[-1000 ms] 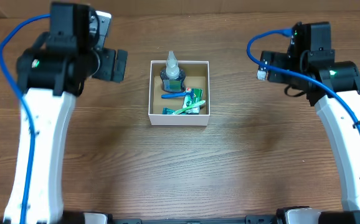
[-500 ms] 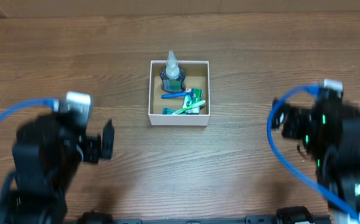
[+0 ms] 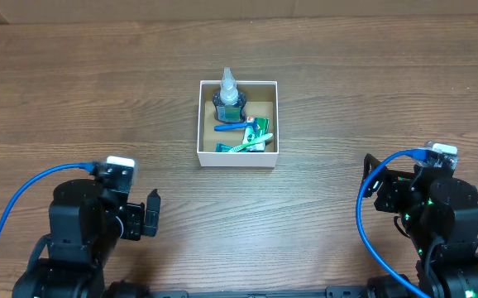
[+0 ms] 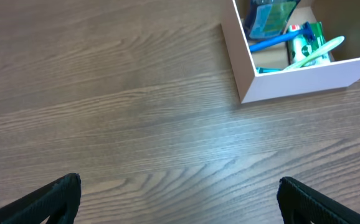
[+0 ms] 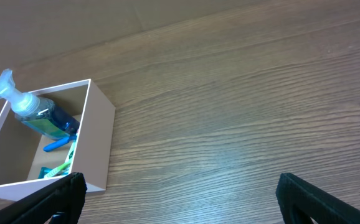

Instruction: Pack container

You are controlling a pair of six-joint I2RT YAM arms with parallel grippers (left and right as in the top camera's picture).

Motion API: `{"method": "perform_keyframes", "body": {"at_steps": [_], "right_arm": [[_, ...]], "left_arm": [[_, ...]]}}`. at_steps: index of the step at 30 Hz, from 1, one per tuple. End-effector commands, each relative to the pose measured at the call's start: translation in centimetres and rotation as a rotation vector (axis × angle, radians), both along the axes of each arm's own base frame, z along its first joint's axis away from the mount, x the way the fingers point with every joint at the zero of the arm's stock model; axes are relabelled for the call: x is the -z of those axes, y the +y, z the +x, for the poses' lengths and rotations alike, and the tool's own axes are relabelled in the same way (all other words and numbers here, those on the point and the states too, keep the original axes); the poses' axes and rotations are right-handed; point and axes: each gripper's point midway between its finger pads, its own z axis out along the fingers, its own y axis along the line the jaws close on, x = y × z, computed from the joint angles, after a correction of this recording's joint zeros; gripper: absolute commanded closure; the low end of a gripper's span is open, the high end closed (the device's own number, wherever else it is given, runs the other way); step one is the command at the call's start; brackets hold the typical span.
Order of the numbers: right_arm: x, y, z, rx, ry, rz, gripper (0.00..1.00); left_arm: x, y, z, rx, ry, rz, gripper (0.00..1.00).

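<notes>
The container is a small white box with a brown inside, standing at the table's middle back. In it are a soap bottle of blue liquid, a blue-handled item, a green toothbrush and a green-and-white packet. My left gripper is at the near left, open and empty, well away from the box. My right gripper is at the near right, also open and empty. The left wrist view shows the container at the upper right of the left gripper. The right wrist view shows the container left of the right gripper.
Bare brown wooden table lies all round the box. Blue cables loop off both arms near the front edge.
Both arms have drawn back from beside the container to the table's near edge. Both grippers stayed open. The box and its contents have not moved.
</notes>
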Motion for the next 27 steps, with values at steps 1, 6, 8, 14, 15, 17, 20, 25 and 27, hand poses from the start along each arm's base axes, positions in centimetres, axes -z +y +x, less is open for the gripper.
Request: {"method": "perform_keyframes", "body": {"at_steps": [1, 6, 8, 14, 15, 17, 20, 25, 27], "right_arm": [[-0.1, -0.2, 0.0, 0.008, -0.009, -0.007, 0.00], [0.1, -0.2, -0.2, 0.008, 0.002, -0.008, 0.00], [0.5, -0.2, -0.4, 0.008, 0.019, -0.009, 0.00], [1.2, -0.3, -0.8, 0.008, 0.053, -0.013, 0.00], [1.2, -0.3, -0.9, 0.008, 0.054, -0.013, 0.00], [1.5, -0.7, -1.1, 0.026, 0.067, -0.028, 0.00], [1.1, -1.0, -1.2, 0.031, 0.047, -0.047, 0.00], [-1.2, -0.8, -1.5, -0.016, -0.063, -0.100, 0.00], [-2.4, -0.6, -1.9, -0.049, -0.126, -0.131, 0.00]], "left_arm": [[0.4, -0.3, 0.0, -0.001, 0.016, -0.025, 0.00], [0.4, -0.3, 0.0, -0.001, 0.019, -0.025, 0.00], [0.4, -0.3, 0.0, -0.001, 0.019, -0.025, 0.00], [0.4, -0.3, 0.0, -0.001, 0.019, -0.025, 0.00], [0.4, -0.3, 0.0, -0.001, 0.019, -0.025, 0.00], [0.4, -0.3, 0.0, -0.001, 0.019, -0.025, 0.00], [0.4, -0.3, 0.0, -0.001, 0.019, -0.025, 0.00], [0.4, -0.3, 0.0, -0.001, 0.019, -0.025, 0.00], [0.4, -0.3, 0.0, -0.001, 0.019, -0.025, 0.00]]}}
